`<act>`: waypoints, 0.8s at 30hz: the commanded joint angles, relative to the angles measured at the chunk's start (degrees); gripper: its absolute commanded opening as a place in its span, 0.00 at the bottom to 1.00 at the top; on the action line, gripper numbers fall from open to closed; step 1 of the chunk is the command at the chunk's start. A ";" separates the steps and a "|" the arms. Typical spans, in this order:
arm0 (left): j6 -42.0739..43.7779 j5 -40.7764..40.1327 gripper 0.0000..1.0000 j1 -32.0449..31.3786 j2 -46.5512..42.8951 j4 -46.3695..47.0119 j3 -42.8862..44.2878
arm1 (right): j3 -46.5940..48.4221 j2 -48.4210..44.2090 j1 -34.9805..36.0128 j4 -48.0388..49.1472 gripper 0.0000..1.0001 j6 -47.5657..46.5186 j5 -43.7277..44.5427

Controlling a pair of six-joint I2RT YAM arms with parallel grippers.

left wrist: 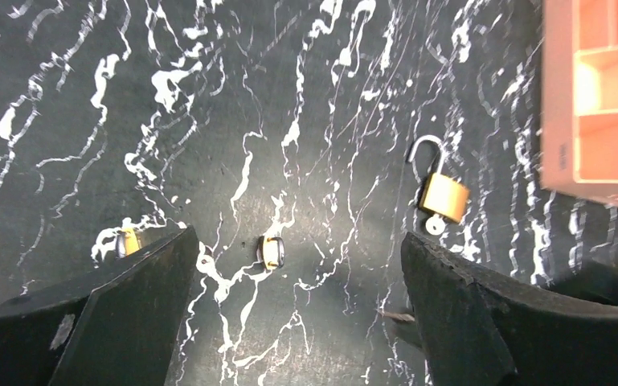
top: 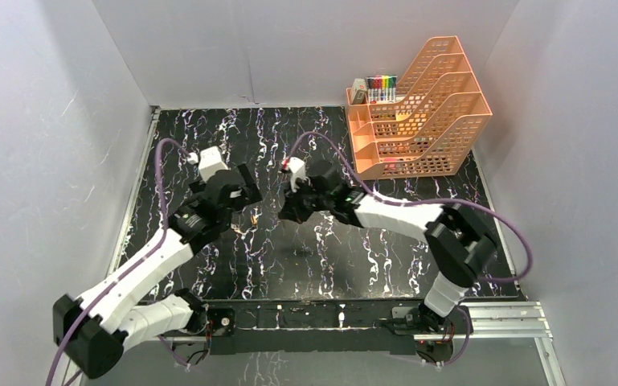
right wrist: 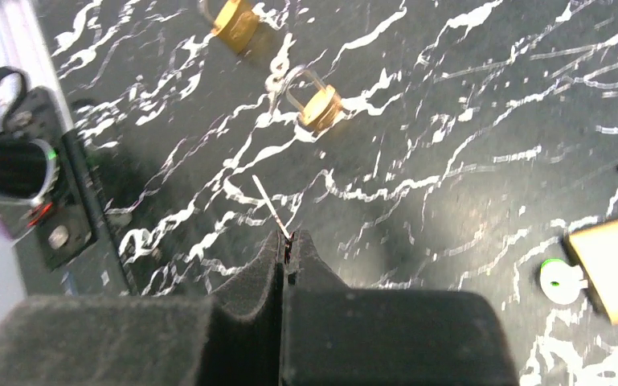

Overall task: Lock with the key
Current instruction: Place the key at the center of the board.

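Key (right wrist: 272, 206), a thin metal sliver, sits pinched in the right hand (right wrist: 288, 240); left hand (left wrist: 296, 241) gapes wide.

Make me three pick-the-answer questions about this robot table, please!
1. Where is the tray?
A) far right corner
B) near left corner
C) middle

2. What colour are the padlocks?
A) blue
B) gold
C) red

3. What is the right pincer doing?
A) gaping wide open
B) holding a marker
C) shut on a key

Answers:
1 A: the top view shows it at the far right.
2 B: their bodies shine gold in both wrist views.
3 C: its fingers are pressed together, and the thin metal key sticks out from the tips.
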 commanded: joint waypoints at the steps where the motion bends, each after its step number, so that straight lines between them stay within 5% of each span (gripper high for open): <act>1: 2.51 -1.30 0.98 1.87 -8.63 -5.56 1.11 | 9.29 8.72 3.30 -4.54 0.00 -1.31 10.84; 9: 4.86 0.73 0.98 3.24 -14.11 -7.84 -1.58 | 15.89 17.31 3.81 -7.32 0.00 0.80 17.31; 24: 5.16 3.24 0.98 3.77 -15.24 -4.60 -6.82 | 20.99 24.44 3.79 -8.18 0.00 0.16 16.26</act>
